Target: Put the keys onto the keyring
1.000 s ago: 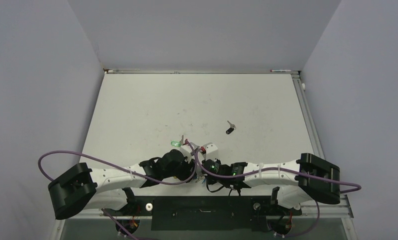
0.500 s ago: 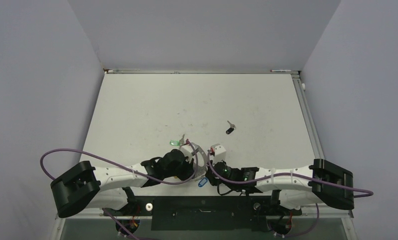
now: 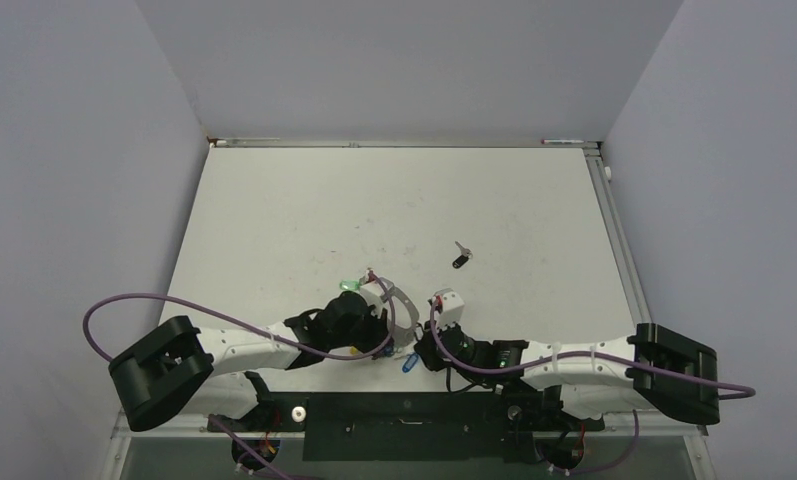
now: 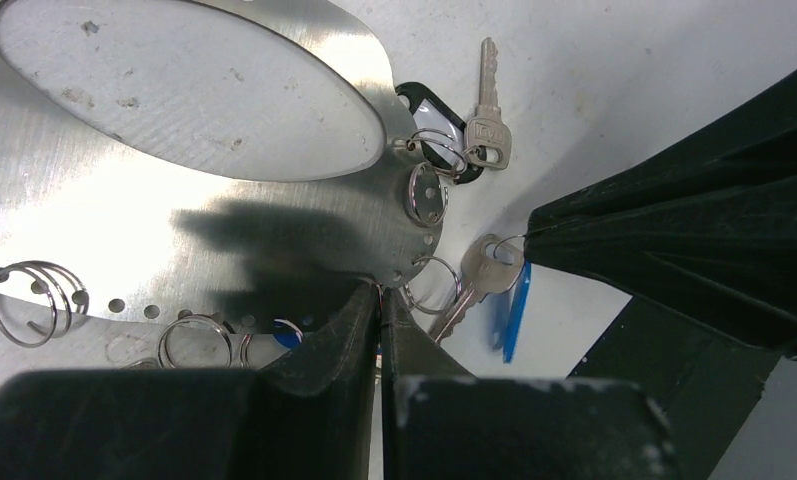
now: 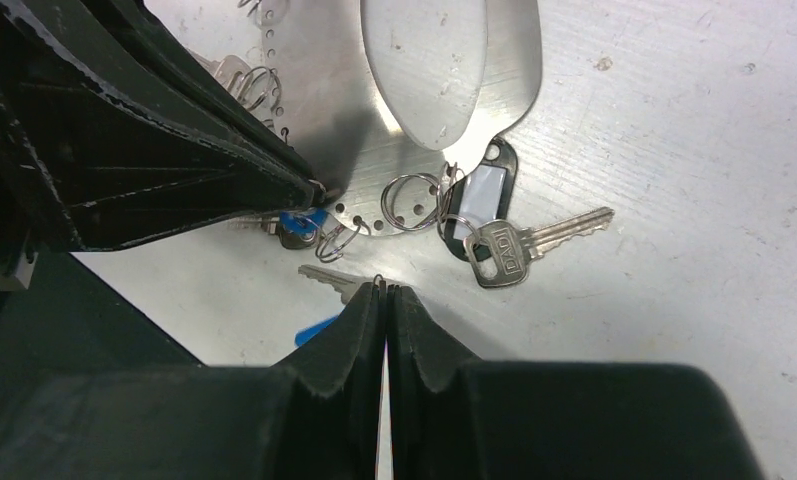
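Flat silver keyring (image 4: 94,220) by near edge centre, black-tagged key (image 4: 487,128) hooked on, blue-tagged key (image 4: 479,275) at rim; black key (image 3: 461,258) loose mid-surface.

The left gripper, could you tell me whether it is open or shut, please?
Shut. The left gripper has its fingers pressed together, no gap, at the rim of the keyring.

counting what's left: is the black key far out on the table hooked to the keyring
No, the black key lies alone on the table, well apart from the keyring.

Bright even light, soft shadow and glare on the keyring (image 4: 124,250)
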### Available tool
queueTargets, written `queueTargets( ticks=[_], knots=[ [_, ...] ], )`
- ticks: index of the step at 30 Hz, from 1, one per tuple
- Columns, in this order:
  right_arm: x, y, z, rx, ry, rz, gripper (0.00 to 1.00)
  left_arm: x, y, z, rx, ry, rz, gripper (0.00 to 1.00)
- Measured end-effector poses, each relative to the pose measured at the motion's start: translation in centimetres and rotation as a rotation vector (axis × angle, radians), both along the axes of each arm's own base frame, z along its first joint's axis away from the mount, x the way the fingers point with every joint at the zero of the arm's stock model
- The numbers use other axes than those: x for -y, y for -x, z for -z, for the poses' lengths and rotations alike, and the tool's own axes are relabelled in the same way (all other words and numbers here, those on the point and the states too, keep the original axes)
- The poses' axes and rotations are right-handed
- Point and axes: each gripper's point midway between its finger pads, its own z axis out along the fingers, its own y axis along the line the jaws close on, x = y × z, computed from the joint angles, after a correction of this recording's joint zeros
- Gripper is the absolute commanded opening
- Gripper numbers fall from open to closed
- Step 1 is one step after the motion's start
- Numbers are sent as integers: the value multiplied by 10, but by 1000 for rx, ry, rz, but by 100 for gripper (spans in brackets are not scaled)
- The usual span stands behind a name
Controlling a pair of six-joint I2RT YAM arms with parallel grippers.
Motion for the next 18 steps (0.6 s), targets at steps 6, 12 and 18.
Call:
queueTargets(
  ticks=[6, 12, 18],
  knots=[
    [-5, -2, 12, -12, 10, 9, 5, 3, -4, 2, -43, 36, -12, 0],
    [-9, -3, 19, -23, 7, 19, 5, 4, -9, 2, -67, 60, -28, 0],
    [-10, -7, 20, -11, 2, 45, 5, 2, -10, 3, -71, 65, -36, 0]
  ],
)
